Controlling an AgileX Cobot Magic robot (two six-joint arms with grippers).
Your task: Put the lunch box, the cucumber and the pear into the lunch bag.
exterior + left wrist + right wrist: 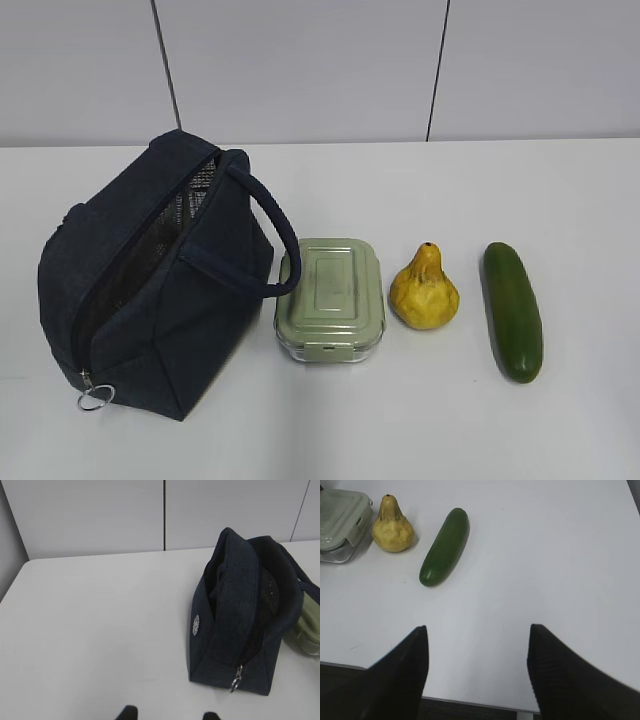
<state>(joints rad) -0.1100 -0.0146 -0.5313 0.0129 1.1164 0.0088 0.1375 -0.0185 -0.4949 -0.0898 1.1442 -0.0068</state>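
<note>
Lunch bag [150,290], lunch box [331,298], pear [424,291], cucumber [512,310] line the table [560,190].

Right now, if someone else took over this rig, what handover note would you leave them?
Left gripper: open, empty, only its fingertips in view, short of the bag.
Right gripper: open, empty, near the table edge, short of the cucumber.
Bag stands on the left, zipper open, ring pull at the near bottom corner.
Lunch box, lid on, sits beside the bag under its handle; pear is next, cucumber farthest right.
Done: nothing packed.
Left: lunch box, cucumber and pear all go into the bag.
</note>
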